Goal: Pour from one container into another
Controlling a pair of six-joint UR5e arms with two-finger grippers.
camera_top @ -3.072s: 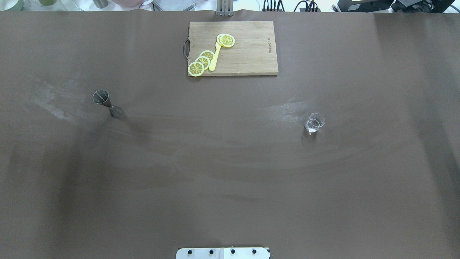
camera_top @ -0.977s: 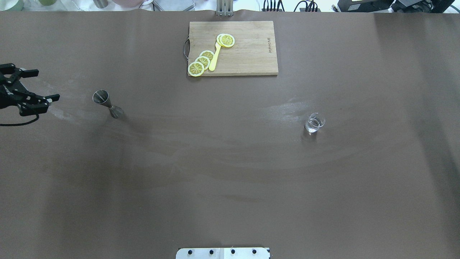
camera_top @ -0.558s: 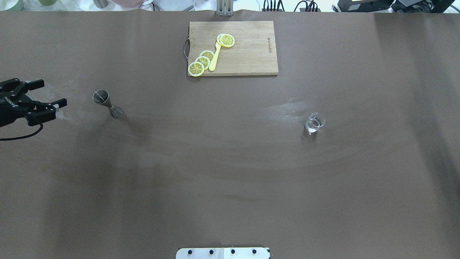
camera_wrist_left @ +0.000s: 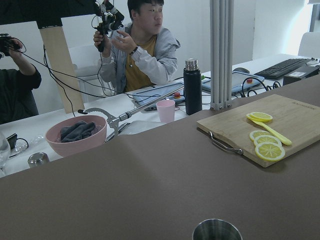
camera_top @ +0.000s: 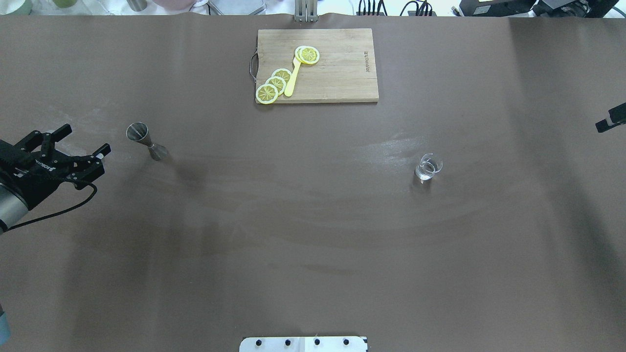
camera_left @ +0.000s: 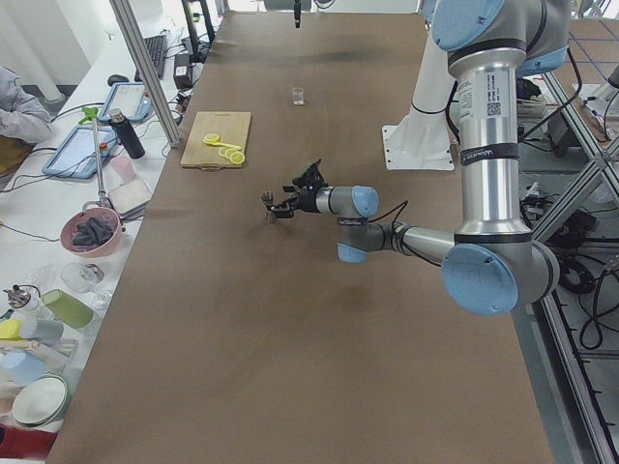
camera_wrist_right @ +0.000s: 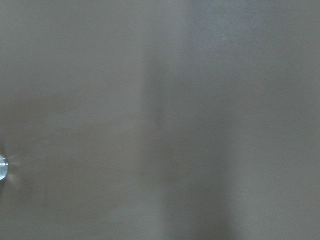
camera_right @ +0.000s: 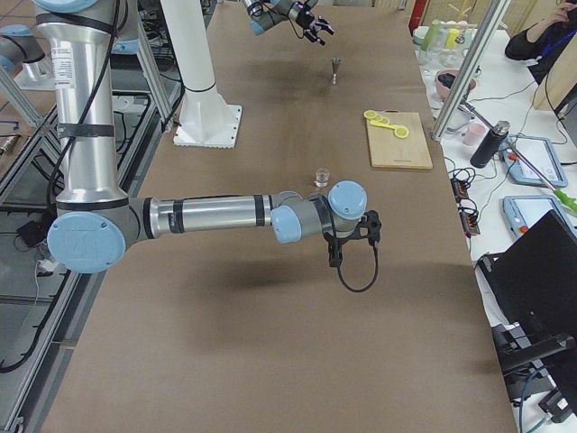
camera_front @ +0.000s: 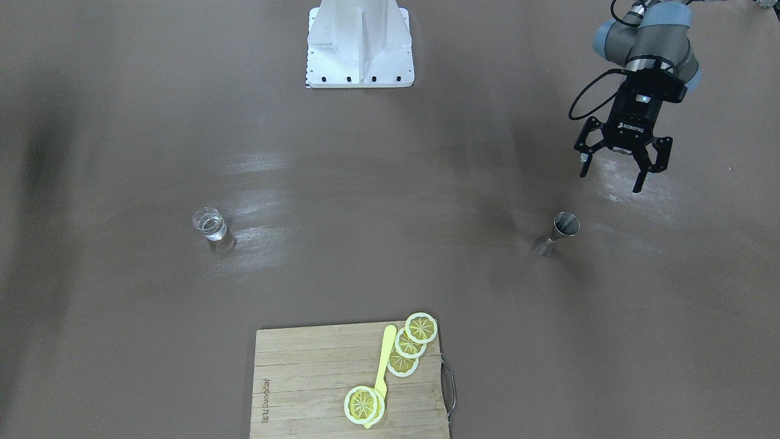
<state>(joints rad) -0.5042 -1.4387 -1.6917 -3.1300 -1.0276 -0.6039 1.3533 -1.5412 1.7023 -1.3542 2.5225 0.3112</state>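
The steel jigger (camera_top: 146,141) (camera_front: 557,231) stands upright on the table's left side. Its rim (camera_wrist_left: 216,230) shows at the bottom of the left wrist view. My left gripper (camera_top: 87,140) (camera_front: 609,181) hovers open and empty a short way left of the jigger, fingers pointing toward it. The small clear glass (camera_top: 428,167) (camera_front: 209,224) stands alone on the right side with a little clear liquid in it. Of my right gripper (camera_top: 611,120) only a dark tip shows at the overhead view's right edge, far from the glass. It is open.
A wooden cutting board (camera_top: 342,83) (camera_front: 304,390) with lemon slices and a yellow utensil lies at the far middle edge. The robot's base plate (camera_top: 303,343) sits at the near edge. Operators, a pink bowl and bottles are beyond the far edge.
My left gripper came in from the left edge and has moved right toward the jigger, staying open. A tip of the right gripper has appeared at the right edge.
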